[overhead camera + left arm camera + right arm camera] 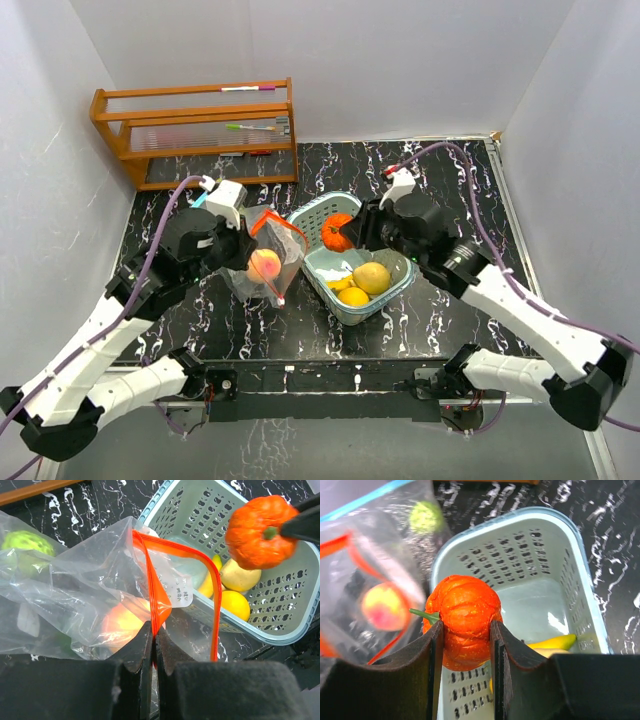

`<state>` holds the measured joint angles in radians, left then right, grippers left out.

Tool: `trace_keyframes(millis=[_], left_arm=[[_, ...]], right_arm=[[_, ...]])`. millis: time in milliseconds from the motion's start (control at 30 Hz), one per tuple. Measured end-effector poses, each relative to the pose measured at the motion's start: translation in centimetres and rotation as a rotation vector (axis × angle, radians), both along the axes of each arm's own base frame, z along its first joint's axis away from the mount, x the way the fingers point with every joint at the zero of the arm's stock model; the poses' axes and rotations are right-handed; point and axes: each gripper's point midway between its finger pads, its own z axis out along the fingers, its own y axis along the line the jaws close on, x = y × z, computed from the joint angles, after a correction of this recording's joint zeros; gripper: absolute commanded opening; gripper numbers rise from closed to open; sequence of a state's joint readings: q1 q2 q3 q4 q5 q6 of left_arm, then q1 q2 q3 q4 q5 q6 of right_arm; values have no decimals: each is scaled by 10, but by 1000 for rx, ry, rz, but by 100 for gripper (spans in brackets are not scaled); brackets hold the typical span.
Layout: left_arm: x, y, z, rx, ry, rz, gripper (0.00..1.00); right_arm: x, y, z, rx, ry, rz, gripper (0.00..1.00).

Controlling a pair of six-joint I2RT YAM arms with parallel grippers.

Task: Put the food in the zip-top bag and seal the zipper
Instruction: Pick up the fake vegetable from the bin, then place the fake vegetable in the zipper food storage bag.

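Jaws gripping on both sides: the right gripper (466, 630) clamps the orange pumpkin (462, 607), and the left gripper (152, 636) pinches the zip-top bag (90, 575) by its zipper rim.
The pumpkin hangs over the left rim of the basket (322, 202), mid-bench. The bag mouth looks narrow, so the pumpkin may snag the rim and fall outside.
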<state>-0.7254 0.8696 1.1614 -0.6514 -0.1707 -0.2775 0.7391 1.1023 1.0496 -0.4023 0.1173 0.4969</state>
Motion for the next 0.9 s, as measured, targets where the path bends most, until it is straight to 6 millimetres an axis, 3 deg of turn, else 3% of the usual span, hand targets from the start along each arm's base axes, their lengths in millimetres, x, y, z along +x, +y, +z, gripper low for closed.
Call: trace_keyframes(millis=[267, 400, 900], left_arm=[[7, -15, -8, -8, 30, -26, 0], [8, -21, -6, -29, 32, -41, 0], [4, -28, -3, -65, 45, -69, 0]], right_arm=[[-51, 11, 71, 154, -173, 270, 8], [-59, 27, 85, 217, -210, 371, 8], [-33, 102, 18, 174, -82, 445, 8]])
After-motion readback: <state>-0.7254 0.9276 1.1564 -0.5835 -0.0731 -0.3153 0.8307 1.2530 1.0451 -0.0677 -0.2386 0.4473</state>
